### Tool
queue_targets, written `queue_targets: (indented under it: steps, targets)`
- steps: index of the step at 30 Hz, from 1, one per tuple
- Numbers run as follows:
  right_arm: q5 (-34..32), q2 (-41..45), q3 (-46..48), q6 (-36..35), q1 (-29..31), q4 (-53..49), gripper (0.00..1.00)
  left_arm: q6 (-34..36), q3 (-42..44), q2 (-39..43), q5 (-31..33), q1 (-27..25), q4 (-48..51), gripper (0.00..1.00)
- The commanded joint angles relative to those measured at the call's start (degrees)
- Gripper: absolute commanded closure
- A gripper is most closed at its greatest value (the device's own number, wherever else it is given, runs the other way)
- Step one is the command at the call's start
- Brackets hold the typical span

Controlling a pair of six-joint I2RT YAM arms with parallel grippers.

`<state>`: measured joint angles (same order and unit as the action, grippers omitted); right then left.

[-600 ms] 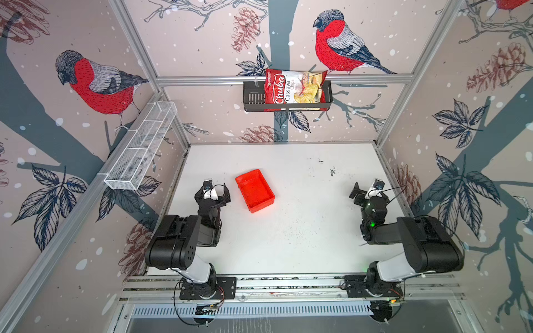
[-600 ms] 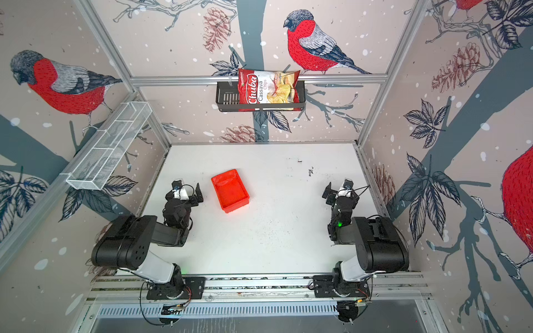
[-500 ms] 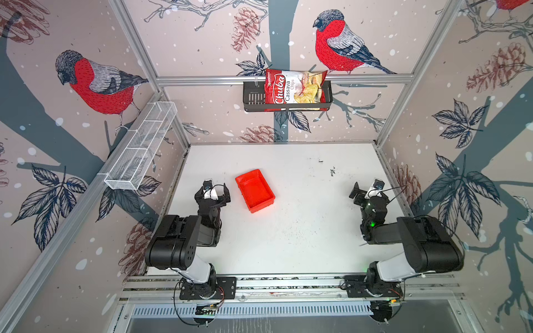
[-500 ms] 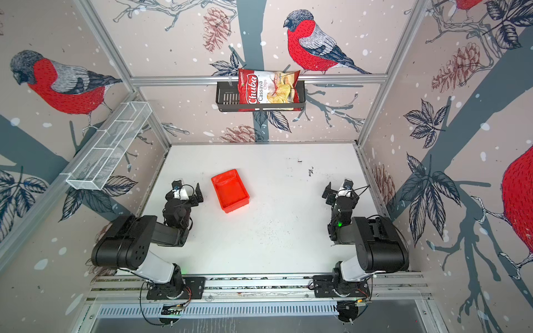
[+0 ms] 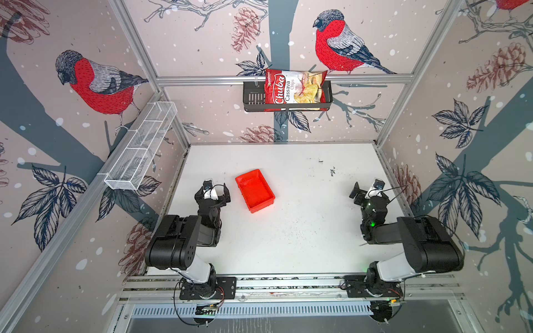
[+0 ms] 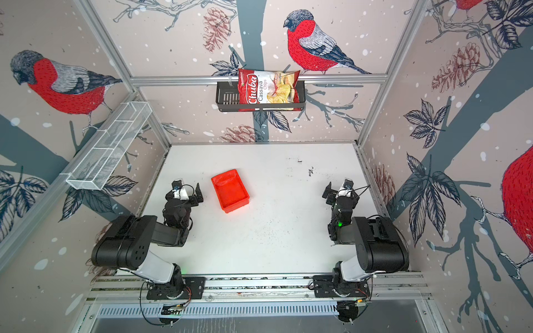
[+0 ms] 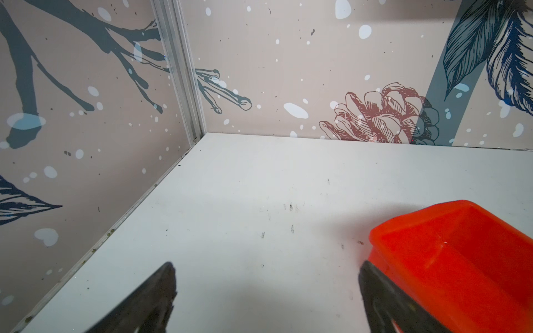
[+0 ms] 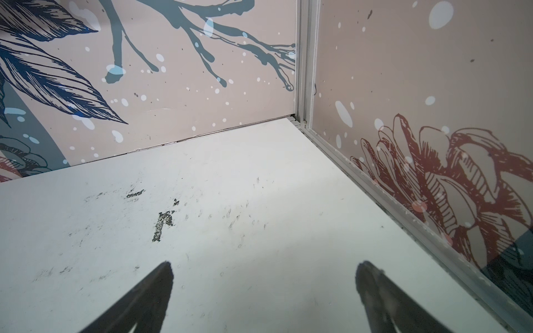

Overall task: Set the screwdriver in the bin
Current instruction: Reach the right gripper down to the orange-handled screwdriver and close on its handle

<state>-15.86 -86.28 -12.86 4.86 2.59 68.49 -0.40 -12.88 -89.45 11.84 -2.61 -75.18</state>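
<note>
The bin (image 5: 255,191) (image 6: 230,190) is a small red-orange tray lying slantwise on the white table (image 5: 288,230), left of the middle; in both top views nothing shows inside it. The screwdriver is mostly hidden by my right arm, its thin shaft just showing in the top left view. My left gripper (image 5: 213,188) (image 6: 184,191) stands open just left of the bin. In the left wrist view one of its fingers (image 7: 383,297) is close beside the bin's near corner (image 7: 461,259), and only bare table lies between the jaws of the gripper (image 7: 266,268). My right gripper (image 5: 369,190) (image 6: 341,191) (image 8: 266,265) is open over bare table by the right wall.
A long white wire-mesh basket (image 5: 141,150) hangs on the left wall. A black slotted basket (image 5: 253,98) on the back wall holds a bag of chips (image 5: 294,89). Patterned walls close in the table on three sides. Dark scuff marks (image 8: 163,225) dot the surface.
</note>
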Motion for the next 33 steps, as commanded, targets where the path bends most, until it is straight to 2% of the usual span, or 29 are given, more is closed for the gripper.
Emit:
queue_targets:
  steps: [1,11,14,16,19,22,26,29,33]
  targets:
    - [0.30,0.17,-0.23,0.50,-0.04,0.99,0.00,0.40,-0.21,0.07,-0.44,-0.03,-0.58,0.03]
    - [0.30,0.24,-0.15,0.50,-0.04,1.03,0.00,0.40,-0.11,0.15,-0.49,-0.06,-0.78,0.03]
    - [-0.26,1.03,0.29,0.26,0.27,1.62,0.01,0.40,0.36,1.54,3.36,-1.06,-0.86,0.03]
    - [-0.64,3.43,-0.27,0.04,0.62,-1.43,0.00,1.78,0.40,4.30,5.40,-2.59,0.94,0.03]
    - [-0.62,8.26,-2.26,-0.51,1.08,-8.68,0.00,5.31,1.11,9.31,8.40,-6.12,2.99,0.03]
    - [-2.04,13.51,-3.75,-0.03,2.05,-15.52,0.00,9.30,-0.08,16.15,10.52,-9.89,10.32,0.03]
    - [-10.09,20.46,-7.70,2.26,5.77,-31.00,0.00,16.37,-2.39,24.89,8.11,-14.55,20.24,0.03]
    - [-14.16,25.22,-12.47,8.95,8.17,-46.96,0.00,18.55,-5.70,28.40,7.90,-19.10,26.29,0.03]
    - [-12.04,29.98,-18.38,19.13,8.55,-67.06,0.00,19.56,-10.63,30.55,8.03,-27.71,34.42,0.03]
